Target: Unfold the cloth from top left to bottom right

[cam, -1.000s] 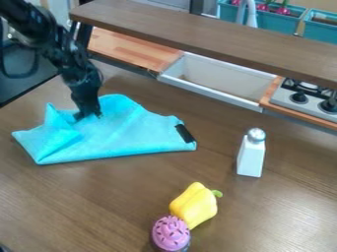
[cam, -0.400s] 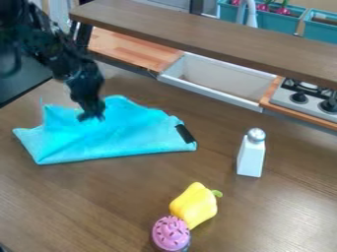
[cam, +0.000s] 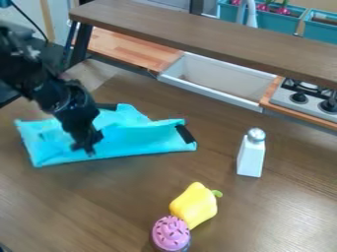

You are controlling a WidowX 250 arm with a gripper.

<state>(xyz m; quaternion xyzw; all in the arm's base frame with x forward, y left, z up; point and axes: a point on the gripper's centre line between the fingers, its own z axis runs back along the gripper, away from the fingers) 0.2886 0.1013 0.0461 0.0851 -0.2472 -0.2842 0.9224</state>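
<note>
The black clawed tool (cam: 85, 147) hides part of the turquoise fabric cloth (cam: 141, 139), while the bottom edge crops the purple-topped toy cupcake (cam: 171, 234) and the right edge the grey toy stove (cam: 284, 95).

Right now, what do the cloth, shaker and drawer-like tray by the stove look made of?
Cloth: matte fabric, judging by its soft folds. Shaker: smooth white body, plastic or ceramic; shiny silvery cap, likely metal. Tray: pale, flat-walled, probably painted metal or plastic; can't tell which.
</note>
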